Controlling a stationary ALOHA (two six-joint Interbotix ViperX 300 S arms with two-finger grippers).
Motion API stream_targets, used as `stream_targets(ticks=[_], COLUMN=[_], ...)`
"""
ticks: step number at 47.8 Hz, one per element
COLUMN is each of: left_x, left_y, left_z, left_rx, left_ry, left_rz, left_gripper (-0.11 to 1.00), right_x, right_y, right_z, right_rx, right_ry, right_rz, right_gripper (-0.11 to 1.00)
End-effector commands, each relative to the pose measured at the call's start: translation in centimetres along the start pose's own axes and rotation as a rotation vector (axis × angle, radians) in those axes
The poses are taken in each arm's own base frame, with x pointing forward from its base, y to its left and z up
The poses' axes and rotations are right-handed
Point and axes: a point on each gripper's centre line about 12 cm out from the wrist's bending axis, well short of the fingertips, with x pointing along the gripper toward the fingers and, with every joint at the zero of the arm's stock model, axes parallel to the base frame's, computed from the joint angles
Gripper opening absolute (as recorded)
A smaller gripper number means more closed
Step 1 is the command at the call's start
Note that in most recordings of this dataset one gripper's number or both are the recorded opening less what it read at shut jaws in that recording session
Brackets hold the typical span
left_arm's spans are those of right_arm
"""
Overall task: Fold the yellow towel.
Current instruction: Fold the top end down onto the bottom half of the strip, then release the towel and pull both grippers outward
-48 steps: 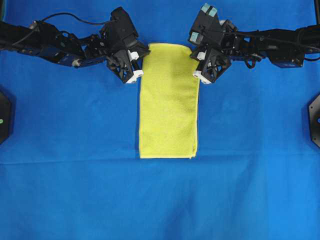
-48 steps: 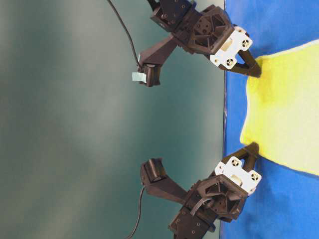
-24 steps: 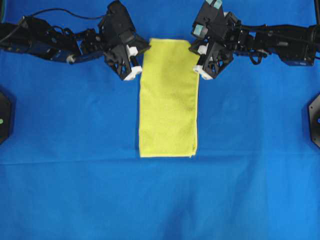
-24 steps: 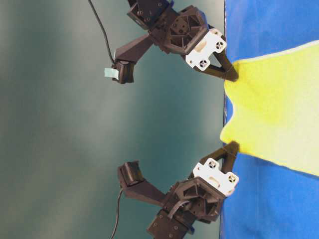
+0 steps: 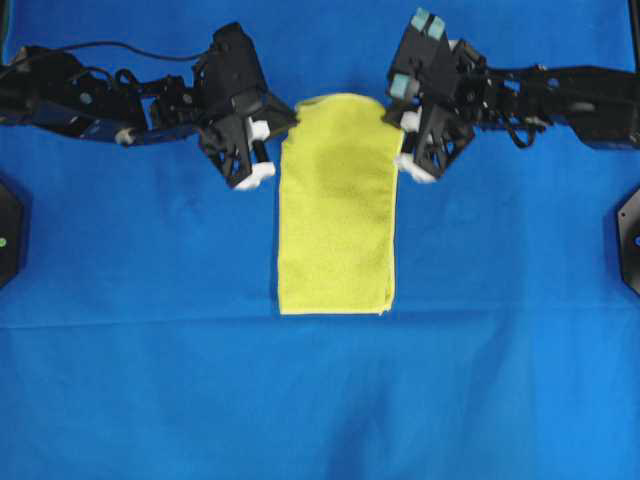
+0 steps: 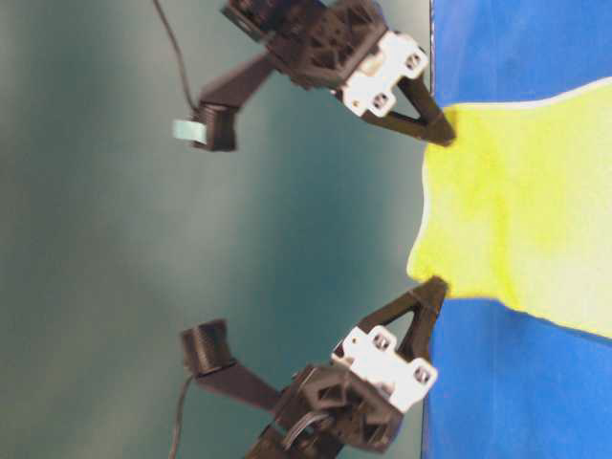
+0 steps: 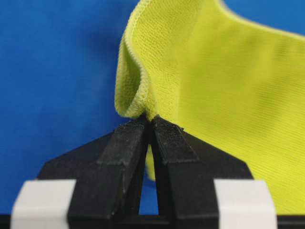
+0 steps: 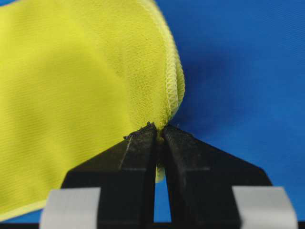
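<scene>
Pincer closure was confirmed on both arms: the left pincer was clenched on the far left corner of the yellow towel, and the right pincer was clenched on the far right corner. Both corners were held raised off the blue cloth of the bench, apparently so that the far end could be carried over the near end for a further fold. The towel was found at the middle of the bench as a narrow strip, already doubled. Its long axis was aligned from far edge to near edge in the overhead view, the near end resting flat.
</scene>
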Motion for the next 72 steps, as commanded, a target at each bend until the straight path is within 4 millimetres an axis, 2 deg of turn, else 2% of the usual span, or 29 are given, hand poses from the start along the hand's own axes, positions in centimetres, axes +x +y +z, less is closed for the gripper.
stream_targets(ticks=[1,15,21,27,37,50,67,69,72], left_x=[-1.4,-3.0,-3.5,-4.1,-4.2,-2.6,-2.0,-2.0,-2.1], left_y=[-1.9,-9.8,-12.1,-14.0,-14.9,-15.2,-15.3,-15.4,-15.4], left_z=[1.4,-0.2,-1.0,-1.8,-2.5,-3.1,-3.5,-3.4,-3.4], left_rx=[0.03,0.148,0.175,0.165,0.145,0.141,0.139,0.139,0.138], left_ry=[-0.033,0.043,0.082,0.111,0.14,0.124,0.116,0.112,0.109], left_rz=[-0.042,-0.218,-0.268,-0.307,-0.323,-0.322,-0.323,-0.325,-0.325], left_gripper=[0.04,0.04,0.04,0.04,0.04,0.04,0.04,0.04,0.11], right_x=[-1.9,-3.7,-4.2,-4.3,-3.4,-2.0,-0.9,-0.9,-1.0], right_y=[2.1,9.2,11.6,12.8,13.9,14.1,14.4,14.5,14.8], right_z=[0.8,-1.2,-2.0,-2.6,-3.4,-4.1,-4.2,-4.1,-4.0], right_rx=[-0.02,-0.08,-0.091,-0.083,-0.077,-0.082,-0.078,-0.08,-0.083], right_ry=[-0.039,-0.021,-0.006,0.01,0.042,0.06,0.049,0.049,0.048], right_rz=[0.042,0.204,0.258,0.28,0.292,0.289,0.296,0.298,0.301], right_gripper=[0.05,0.05,0.05,0.05,0.05,0.05,0.06,0.14,0.32])
